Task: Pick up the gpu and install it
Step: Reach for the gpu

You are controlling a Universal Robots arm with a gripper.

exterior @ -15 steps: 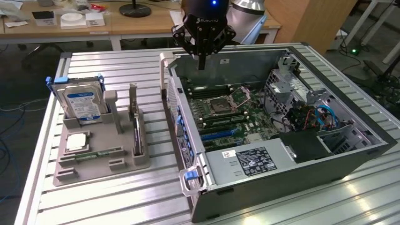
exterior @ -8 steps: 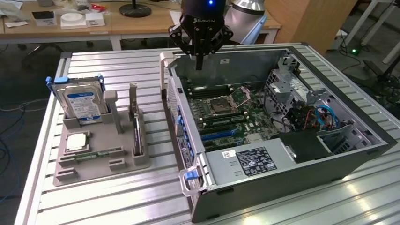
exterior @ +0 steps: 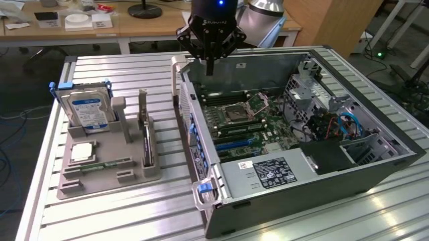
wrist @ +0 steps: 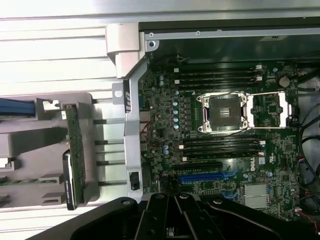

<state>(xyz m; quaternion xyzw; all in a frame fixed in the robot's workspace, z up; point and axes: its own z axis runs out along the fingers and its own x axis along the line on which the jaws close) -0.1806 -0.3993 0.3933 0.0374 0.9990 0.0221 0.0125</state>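
Note:
The gpu (exterior: 145, 134), a thin dark card with a silver end bracket, stands on edge in a slot of the grey holder (exterior: 127, 150), on the exterior view's left. The wrist view shows the gpu (wrist: 73, 157) edge-on, beside the case wall. My gripper (exterior: 209, 69) hangs above the inside of the open computer case (exterior: 375, 173), well away from the card. Its black fingers (wrist: 167, 212) are shut together with nothing between them. Below it lies the motherboard (wrist: 165, 107) with a blue slot (wrist: 200, 177).
The grey holder also carries a silver hard drive (exterior: 89, 111) with a blue-white label, a square chip (exterior: 82, 151) and a narrow green memory stick (exterior: 100, 164). The case's tall side wall (exterior: 191, 128) separates the holder from the motherboard. The slatted metal table (exterior: 127, 216) lies underneath.

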